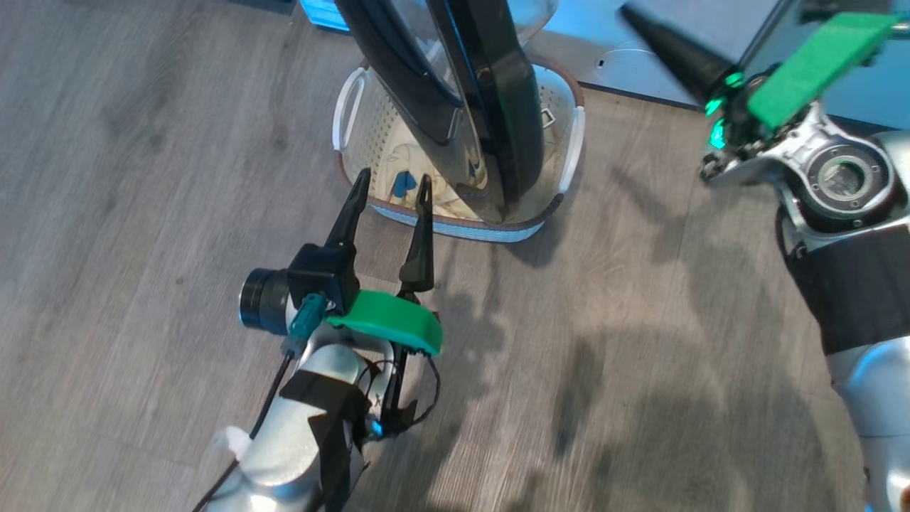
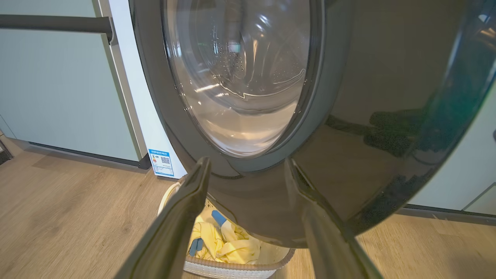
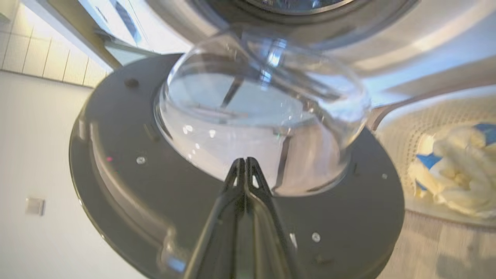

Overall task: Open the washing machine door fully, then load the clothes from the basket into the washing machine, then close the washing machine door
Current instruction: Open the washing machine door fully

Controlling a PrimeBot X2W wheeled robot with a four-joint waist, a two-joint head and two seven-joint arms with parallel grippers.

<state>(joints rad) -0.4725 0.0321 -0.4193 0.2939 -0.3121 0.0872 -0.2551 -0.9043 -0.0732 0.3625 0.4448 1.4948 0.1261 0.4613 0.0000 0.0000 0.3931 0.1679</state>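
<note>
Left gripper [image 1: 394,178]: fingers apart, empty, before washing machine door [image 1: 498,107]. Right gripper [image 3: 245,161]: fingers together, empty, tips near its glass.

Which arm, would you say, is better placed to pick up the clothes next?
Left, probably: the open left gripper points at the door, above the clothes in the basket; the shut right gripper faces the door.
</note>
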